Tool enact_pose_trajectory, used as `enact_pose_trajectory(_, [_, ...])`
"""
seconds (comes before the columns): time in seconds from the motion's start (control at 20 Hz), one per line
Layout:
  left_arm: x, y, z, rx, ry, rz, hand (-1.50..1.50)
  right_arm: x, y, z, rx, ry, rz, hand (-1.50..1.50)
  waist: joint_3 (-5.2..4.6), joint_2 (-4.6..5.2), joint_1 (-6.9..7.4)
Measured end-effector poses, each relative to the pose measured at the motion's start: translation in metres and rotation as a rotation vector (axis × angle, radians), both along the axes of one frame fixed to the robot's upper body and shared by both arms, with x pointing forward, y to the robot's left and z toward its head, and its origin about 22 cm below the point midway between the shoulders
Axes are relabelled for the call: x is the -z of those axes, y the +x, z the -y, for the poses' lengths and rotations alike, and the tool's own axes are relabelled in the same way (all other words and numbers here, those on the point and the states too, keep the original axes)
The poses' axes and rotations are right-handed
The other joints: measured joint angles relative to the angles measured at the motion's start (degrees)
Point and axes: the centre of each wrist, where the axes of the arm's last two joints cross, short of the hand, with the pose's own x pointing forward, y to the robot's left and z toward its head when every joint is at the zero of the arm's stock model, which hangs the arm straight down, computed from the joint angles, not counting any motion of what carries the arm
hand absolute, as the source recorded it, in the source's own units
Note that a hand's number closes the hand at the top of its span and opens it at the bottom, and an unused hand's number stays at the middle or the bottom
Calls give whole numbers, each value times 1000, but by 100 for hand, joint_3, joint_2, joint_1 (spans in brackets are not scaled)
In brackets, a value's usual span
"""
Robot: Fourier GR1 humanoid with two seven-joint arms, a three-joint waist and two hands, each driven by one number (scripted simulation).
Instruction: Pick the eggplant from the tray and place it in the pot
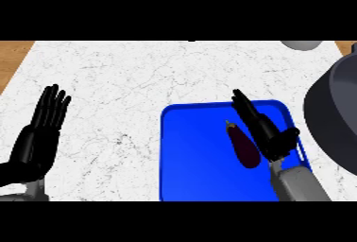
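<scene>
A dark purple eggplant lies lengthwise on the blue tray, toward the tray's right half. My right hand is over the tray just right of the eggplant, fingers straight and pointing away, thumb out to the right; it is open and beside the eggplant, not curled round it. The dark grey pot stands at the right edge, partly cut off by the view. At the lower left my left hand rests open with fingers up.
The white marbled counter spreads left of the tray, with wooden edges at the far left and top right. A pale round object shows at the top right, above the pot.
</scene>
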Motion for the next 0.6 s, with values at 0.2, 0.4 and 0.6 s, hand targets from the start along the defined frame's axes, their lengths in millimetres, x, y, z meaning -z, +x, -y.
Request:
enact_pose_trajectory(0.2, [-11, 12, 5, -5, 2, 13, 0, -34, 33, 0, -246, 38, 43, 150, 34, 1, 105])
enact_pose_trajectory(0.4, [-20, 21, 11, 5, -4, 22, 0, -92, 61, 3, -485, -103, 215, -150, 39, 6, 303])
enact_pose_trajectory(0.6, [-27, 31, 19, 9, -16, 6, 0, -121, 81, 37, -618, -225, 329, -150, 65, 99, 310])
